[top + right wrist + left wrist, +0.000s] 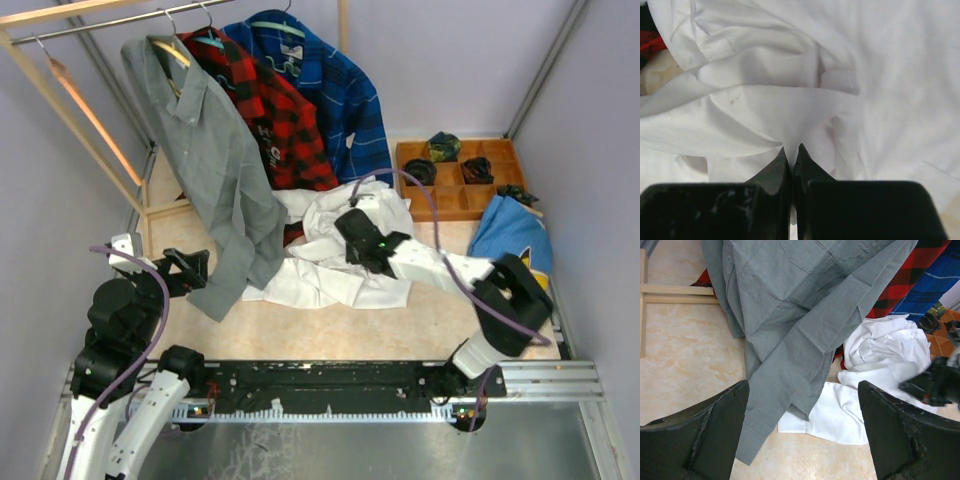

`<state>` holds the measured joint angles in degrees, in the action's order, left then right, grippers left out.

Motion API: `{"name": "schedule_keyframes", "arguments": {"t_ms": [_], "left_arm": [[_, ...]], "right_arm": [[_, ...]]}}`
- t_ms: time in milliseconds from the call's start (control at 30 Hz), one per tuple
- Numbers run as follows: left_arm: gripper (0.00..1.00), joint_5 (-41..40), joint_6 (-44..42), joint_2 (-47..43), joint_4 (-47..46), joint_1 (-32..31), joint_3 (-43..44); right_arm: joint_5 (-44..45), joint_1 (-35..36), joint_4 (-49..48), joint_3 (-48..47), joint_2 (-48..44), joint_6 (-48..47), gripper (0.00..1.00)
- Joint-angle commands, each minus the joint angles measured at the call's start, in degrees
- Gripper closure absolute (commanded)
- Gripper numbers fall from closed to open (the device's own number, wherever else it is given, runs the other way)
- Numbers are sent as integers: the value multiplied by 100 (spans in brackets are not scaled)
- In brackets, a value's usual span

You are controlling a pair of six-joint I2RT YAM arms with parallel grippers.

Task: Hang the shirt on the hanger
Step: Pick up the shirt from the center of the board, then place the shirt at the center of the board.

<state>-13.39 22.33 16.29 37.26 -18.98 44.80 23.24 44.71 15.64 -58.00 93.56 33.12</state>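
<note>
Limp grey button-up shirt (215, 170) already hangs on a hanger; left fingers (715, 435) released, right fingers (772, 175) grasping crumpled white shirt (840, 75).

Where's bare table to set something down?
Near strip between the white shirt hem and the arm bases; left patch between the wooden rack foot and the grey shirt. Crowded: centre, shirts piled, right pincer on the white one.

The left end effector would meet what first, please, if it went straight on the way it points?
Probably the grey shirt, whose hanging lower part lies straight ahead of the open left end effector; the white shirt lies beside and beyond it, though depth is unclear.
</note>
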Motion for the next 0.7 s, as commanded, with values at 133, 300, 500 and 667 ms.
{"name": "schedule_keyframes", "arguments": {"t_ms": [133, 300, 500, 667], "left_arm": [[5, 14, 36, -96, -172, -9, -49], [6, 7, 46, -59, -167, -9, -57], [6, 4, 44, -30, -169, -9, -51], [6, 11, 51, -34, -168, -5, -54]], "right_arm": [[1559, -32, 877, -25, -3850, -563, 100], [2606, -26, 1431, -1659, -4697, -1737, 100], [3279, -32, 1056, -3611, -4553, -3335, 100], [3458, -31, 261, -4433, -4386, -4347, 100]]}}
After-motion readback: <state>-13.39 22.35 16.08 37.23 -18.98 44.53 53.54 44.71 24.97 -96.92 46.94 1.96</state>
